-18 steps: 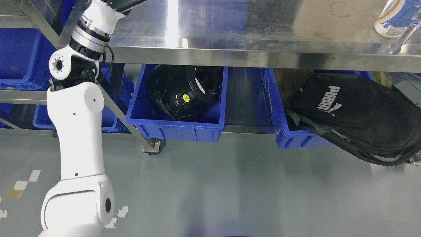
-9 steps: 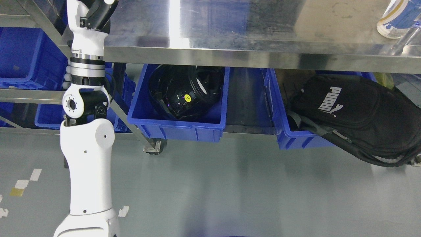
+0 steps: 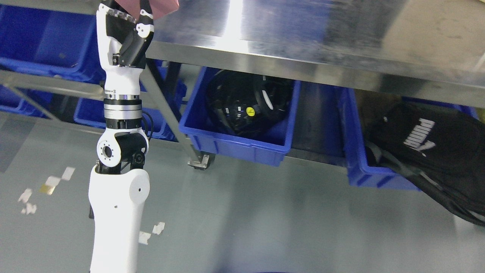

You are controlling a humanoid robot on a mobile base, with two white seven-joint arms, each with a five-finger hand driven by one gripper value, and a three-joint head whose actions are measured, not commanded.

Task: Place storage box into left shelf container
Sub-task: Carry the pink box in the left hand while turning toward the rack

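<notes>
My left arm (image 3: 117,197) rises from the bottom left, and its hand (image 3: 127,15) is at the top edge, in front of the steel table's left corner. The fingers (image 3: 145,19) are curled on a pink storage box (image 3: 163,7), most of which is cut off by the frame's top. To the hand's left stands a shelf with a large blue container (image 3: 41,41) on its upper level. Smaller blue containers (image 3: 88,113) sit on the level below, behind my forearm. My right arm does not show.
A steel table top (image 3: 303,45) spans the upper frame. Under it stand a blue bin (image 3: 238,142) holding a black helmet (image 3: 244,106) and a blue bin (image 3: 373,176) with a black backpack (image 3: 439,148) spilling out. A table leg with a caster (image 3: 200,162) stands right of my arm.
The camera has swung left and tilted, shifting the whole picture to the right. My left arm has straightened upward and its hand with the pink box has come into view at the top.
</notes>
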